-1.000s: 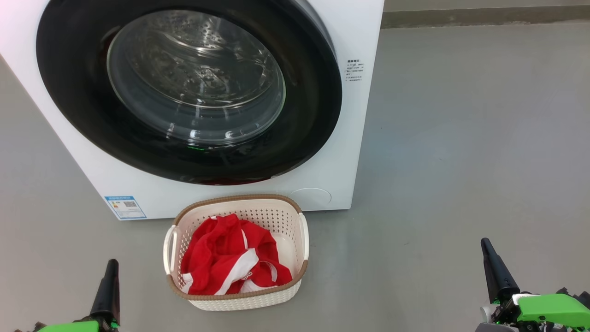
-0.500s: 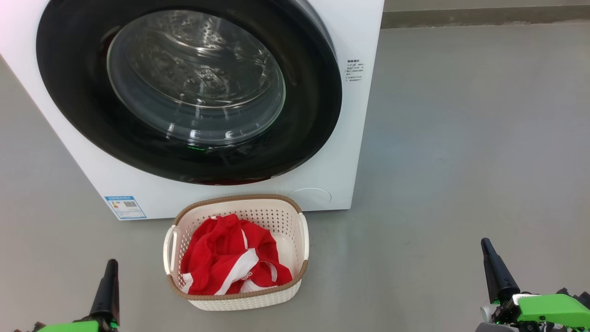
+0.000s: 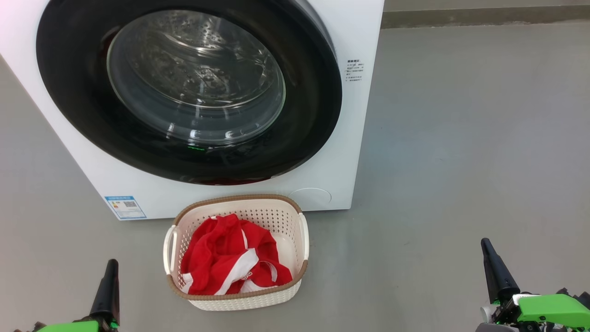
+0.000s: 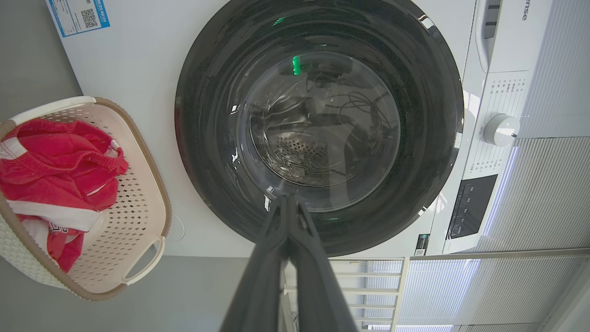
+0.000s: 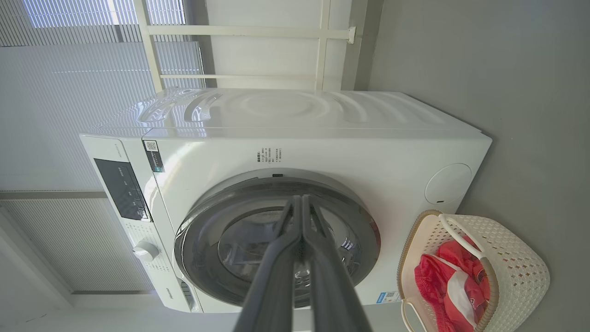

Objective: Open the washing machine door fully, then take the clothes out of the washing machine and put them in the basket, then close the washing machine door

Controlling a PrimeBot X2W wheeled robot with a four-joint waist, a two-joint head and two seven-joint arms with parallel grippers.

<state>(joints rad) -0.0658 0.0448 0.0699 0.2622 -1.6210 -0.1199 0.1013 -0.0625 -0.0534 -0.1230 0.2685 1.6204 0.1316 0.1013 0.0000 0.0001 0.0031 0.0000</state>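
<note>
Holding clothes (image 3: 221, 258), the basket (image 3: 237, 198) sits near the left end effector (image 3: 111, 263).

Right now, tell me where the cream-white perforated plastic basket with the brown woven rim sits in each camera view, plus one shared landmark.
Head view: basket bottom centre, on the floor before the white washing machine.
Left wrist view: basket at the left edge, cut off.
Right wrist view: basket in the lower right corner.
Shared landmark: the small blue label sticker on the machine's front.
</note>
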